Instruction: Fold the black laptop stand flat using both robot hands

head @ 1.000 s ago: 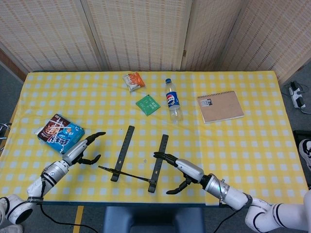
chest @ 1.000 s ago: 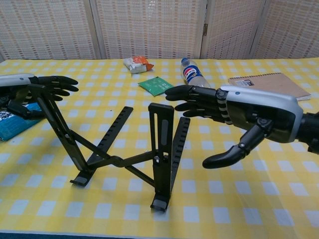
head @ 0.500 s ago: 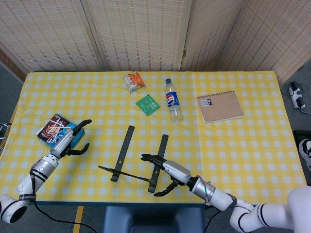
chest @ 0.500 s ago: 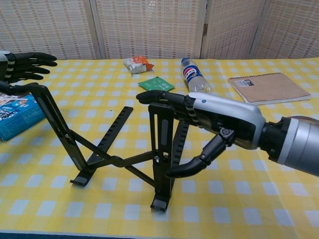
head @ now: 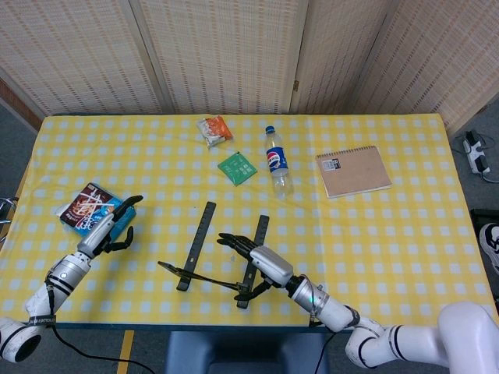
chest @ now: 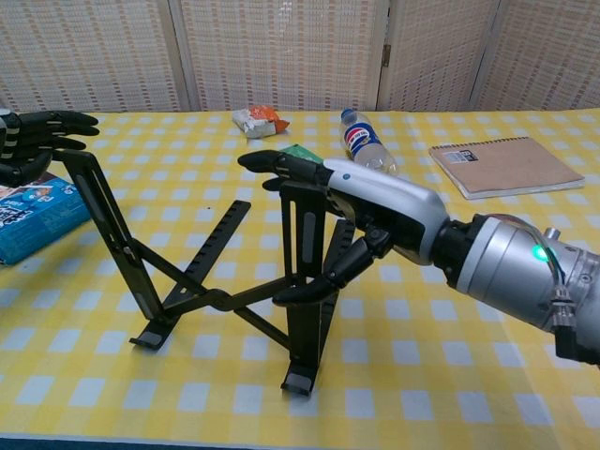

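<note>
I had my right hand (chest: 361,220) spread around the laptop stand (chest: 225,272)'s right upright, not yet clamped, to push it shut; my left hand (head: 109,230) hovered, fingers apart, well left of it.

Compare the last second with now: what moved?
The right hand moved left onto the stand's right upright, fingers over its top and thumb beneath. The left hand drew back left toward the snack box. Stand, bottle and notebook stayed put.
</note>
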{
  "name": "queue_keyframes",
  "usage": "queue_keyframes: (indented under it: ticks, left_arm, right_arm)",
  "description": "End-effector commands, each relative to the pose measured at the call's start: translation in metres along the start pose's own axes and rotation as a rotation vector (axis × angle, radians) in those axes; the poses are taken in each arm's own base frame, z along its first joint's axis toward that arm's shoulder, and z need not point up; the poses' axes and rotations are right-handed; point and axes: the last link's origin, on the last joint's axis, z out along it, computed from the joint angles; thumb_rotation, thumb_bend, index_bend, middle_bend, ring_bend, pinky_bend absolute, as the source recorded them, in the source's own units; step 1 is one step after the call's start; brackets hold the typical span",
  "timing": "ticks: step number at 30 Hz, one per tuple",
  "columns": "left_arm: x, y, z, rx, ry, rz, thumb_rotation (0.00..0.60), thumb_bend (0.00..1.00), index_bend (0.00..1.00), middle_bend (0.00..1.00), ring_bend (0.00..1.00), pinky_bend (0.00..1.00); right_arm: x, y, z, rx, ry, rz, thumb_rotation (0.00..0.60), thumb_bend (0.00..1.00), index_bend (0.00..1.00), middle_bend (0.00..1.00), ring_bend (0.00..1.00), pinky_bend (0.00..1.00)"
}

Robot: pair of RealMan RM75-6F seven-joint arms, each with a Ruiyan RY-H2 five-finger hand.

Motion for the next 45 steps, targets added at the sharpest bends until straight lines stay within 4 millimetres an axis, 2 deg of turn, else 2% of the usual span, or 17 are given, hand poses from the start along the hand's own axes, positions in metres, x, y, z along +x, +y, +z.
queue_keyframes:
  ticks: [1, 8, 11, 15, 22, 25, 28, 31, 36, 40, 45]
  left_arm:
    - [-0.001, -0.001, 0.0, 0.0, -0.004, -0.002, 0.6, 0.75, 0.09, 0.06, 0.0, 0.0]
    - [-0.004, -0.001, 0.0, -0.004, -0.017, -0.001, 0.6, 0.75, 0.09, 0.06, 0.0, 0.0]
    - [-0.003, -0.001, 0.0, -0.007, -0.019, 0.003, 0.6, 0.74, 0.09, 0.06, 0.0, 0.0]
    - [-0.002, 0.001, 0.001, -0.013, -0.02, 0.008, 0.6, 0.74, 0.09, 0.06, 0.0, 0.0]
    - [-0.001, 0.007, 0.004, -0.02, -0.034, 0.036, 0.6, 0.74, 0.09, 0.06, 0.0, 0.0]
    - [0.002, 0.01, 0.009, -0.017, -0.042, 0.086, 0.6, 0.74, 0.09, 0.06, 0.0, 0.0]
    - [0.003, 0.013, 0.019, -0.013, -0.046, 0.196, 0.6, 0.74, 0.09, 0.06, 0.0, 0.0]
    - [0.002, 0.016, 0.033, -0.016, -0.047, 0.345, 0.6, 0.69, 0.09, 0.06, 0.0, 0.0]
    - [-0.012, 0.024, 0.058, -0.041, -0.045, 0.586, 0.6, 0.47, 0.09, 0.06, 0.0, 0.0]
    - [-0.028, 0.031, 0.08, -0.086, -0.046, 0.781, 0.6, 0.33, 0.09, 0.06, 0.0, 0.0]
    - [-0.049, 0.036, 0.103, -0.14, -0.034, 0.929, 0.6, 0.26, 0.06, 0.06, 0.0, 0.0]
  right_arm:
    - [0.003, 0.002, 0.002, -0.005, 0.026, 0.007, 0.6, 0.07, 0.0, 0.0, 0.0, 0.0]
    - [0.017, 0.008, -0.003, -0.025, 0.092, 0.019, 0.6, 0.07, 0.0, 0.0, 0.0, 0.0]
    - [0.028, 0.013, -0.017, -0.045, 0.132, 0.032, 0.6, 0.07, 0.0, 0.0, 0.0, 0.0]
    - [0.05, 0.017, -0.048, -0.064, 0.202, 0.079, 0.6, 0.07, 0.0, 0.0, 0.0, 0.0]
    - [0.088, 0.012, -0.095, -0.042, 0.352, 0.065, 0.6, 0.07, 0.0, 0.0, 0.0, 0.0]
    - [0.098, 0.003, -0.108, -0.009, 0.383, 0.003, 0.6, 0.07, 0.0, 0.0, 0.0, 0.0]
    - [0.102, -0.007, -0.115, 0.01, 0.359, -0.143, 0.6, 0.07, 0.0, 0.0, 0.0, 0.0]
    - [0.098, -0.017, -0.118, 0.017, 0.291, -0.309, 0.6, 0.07, 0.0, 0.0, 0.0, 0.0]
    - [0.086, -0.03, -0.112, 0.003, 0.173, -0.545, 0.6, 0.07, 0.0, 0.02, 0.05, 0.0]
    - [0.074, -0.032, -0.098, -0.013, 0.094, -0.694, 0.6, 0.07, 0.01, 0.15, 0.16, 0.0]
    - [0.058, -0.029, -0.074, -0.027, 0.039, -0.788, 0.6, 0.07, 0.13, 0.3, 0.3, 0.01]
